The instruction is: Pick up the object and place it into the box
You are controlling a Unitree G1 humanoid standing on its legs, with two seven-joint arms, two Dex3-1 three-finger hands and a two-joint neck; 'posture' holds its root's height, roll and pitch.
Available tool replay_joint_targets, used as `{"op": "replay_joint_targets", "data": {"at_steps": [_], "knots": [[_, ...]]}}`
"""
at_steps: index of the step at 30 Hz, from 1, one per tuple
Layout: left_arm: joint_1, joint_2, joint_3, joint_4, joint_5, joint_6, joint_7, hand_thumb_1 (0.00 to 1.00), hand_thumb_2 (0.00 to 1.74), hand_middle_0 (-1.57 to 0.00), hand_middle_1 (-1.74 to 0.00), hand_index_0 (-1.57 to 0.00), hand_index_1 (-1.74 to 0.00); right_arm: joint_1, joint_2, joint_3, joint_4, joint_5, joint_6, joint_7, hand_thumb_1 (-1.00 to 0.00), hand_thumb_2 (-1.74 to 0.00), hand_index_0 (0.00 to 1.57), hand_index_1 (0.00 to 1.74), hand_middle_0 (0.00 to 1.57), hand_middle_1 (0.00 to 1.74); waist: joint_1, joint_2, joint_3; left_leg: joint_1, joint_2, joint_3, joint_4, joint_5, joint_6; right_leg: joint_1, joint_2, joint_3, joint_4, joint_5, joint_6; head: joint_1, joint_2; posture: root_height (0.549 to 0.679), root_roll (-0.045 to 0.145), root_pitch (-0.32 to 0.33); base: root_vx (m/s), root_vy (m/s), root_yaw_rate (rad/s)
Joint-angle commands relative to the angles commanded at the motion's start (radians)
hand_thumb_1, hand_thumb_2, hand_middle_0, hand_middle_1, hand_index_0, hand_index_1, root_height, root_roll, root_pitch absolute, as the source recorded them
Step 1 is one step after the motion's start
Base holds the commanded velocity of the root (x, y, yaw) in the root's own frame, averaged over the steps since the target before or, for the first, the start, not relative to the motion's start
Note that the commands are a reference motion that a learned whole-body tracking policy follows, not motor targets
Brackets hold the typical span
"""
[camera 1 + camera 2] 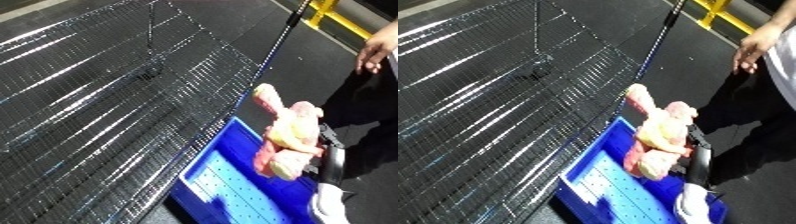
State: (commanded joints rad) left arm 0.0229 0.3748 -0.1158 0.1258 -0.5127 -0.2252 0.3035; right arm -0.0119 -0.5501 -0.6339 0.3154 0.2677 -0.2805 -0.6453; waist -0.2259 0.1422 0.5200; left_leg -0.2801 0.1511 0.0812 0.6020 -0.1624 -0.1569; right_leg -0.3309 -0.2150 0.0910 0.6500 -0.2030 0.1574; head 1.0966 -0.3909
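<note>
At the lower right of the frame the right hand (pixel 327 150), fingers curled round a pink and yellow soft toy (pixel 289 135), holds it over the blue bin (pixel 218 187) beside the wire rack (pixel 107 110), apparently positioned to release it inside.

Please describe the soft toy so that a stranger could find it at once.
Find the blue bin beside the wire mesh shelf. Above the bin's right side, the right hand holds a pink and pale yellow plush toy. It is the only soft, light-coloured thing among dark surfaces.
</note>
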Motion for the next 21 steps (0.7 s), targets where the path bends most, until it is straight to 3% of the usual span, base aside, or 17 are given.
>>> {"op": "replay_joint_targets", "data": {"at_steps": [5, 8, 19, 21], "knots": [[0.003, 0.012, -0.011, -0.002, -0.009, -0.01, -0.007, 1.0, 1.74, -1.57, -1.74, -1.57, -1.74, -0.048, 0.011, -0.037, 0.168, 0.178, -0.058, 0.006, -0.7, -1.22, 1.1, 1.22, 1.1, 1.22, 0.001, 0.005, 0.0, -0.002, 0.0, 0.001, -0.002, 0.004, -0.005, 0.005, -0.0007, -0.003, -0.011, 0.006, -0.0011, 0.001, 0.008, 0.645, 0.072, -0.091, -0.016, 0.002, 0.005], [0.003, 0.023, -0.012, -0.003, -0.004, -0.011, -0.011, 1.0, 1.74, -1.57, -1.74, -1.57, -1.74, -0.055, -0.009, -0.043, 0.258, 0.248, -0.064, 0.033, -0.55, -0.96, 0.86, 0.96, 0.86, 0.96, 0.008, 0.006, 0.0, -0.005, 0.0, -0.001, -0.005, 0.007, -0.0079, 0.006, -0.0015, -0.007, -0.015, 0.008, -0.0006, 0.0, 0.006, 0.645, 0.072, -0.09, -0.017, -0.012, 0.042], [0.013, 0.028, 0.007, -0.004, 0.002, -0.004, -0.013, 1.0, 1.74, -1.57, -1.74, -1.57, -1.74, -0.037, -0.014, -0.022, 0.319, 0.282, -0.062, 0.093, 0.0, 0.0, 0.0, 0.0, 0.0, 0.0, 0.028, -0.001, 0.0, -0.003, 0.003, -0.006, -0.017, 0.016, -0.0101, 0.011, 0.0031, -0.014, -0.016, 0.006, 0.0017, -0.017, -0.014, 0.646, 0.071, -0.092, -0.004, -0.015, 0.028], [0.014, 0.026, 0.008, -0.003, 0.001, -0.002, -0.013, 1.0, 1.74, -1.57, -1.74, -1.57, -1.74, -0.033, -0.01, -0.017, 0.301, 0.274, -0.065, 0.095, 0.0, 0.0, 0.0, 0.0, 0.0, 0.0, 0.028, -0.004, 0.0, -0.001, 0.004, -0.007, -0.019, 0.017, -0.0103, 0.012, 0.0039, -0.014, -0.018, 0.006, 0.0022, -0.02, -0.019, 0.646, 0.071, -0.093, -0.006, -0.006, 0.002]]}}
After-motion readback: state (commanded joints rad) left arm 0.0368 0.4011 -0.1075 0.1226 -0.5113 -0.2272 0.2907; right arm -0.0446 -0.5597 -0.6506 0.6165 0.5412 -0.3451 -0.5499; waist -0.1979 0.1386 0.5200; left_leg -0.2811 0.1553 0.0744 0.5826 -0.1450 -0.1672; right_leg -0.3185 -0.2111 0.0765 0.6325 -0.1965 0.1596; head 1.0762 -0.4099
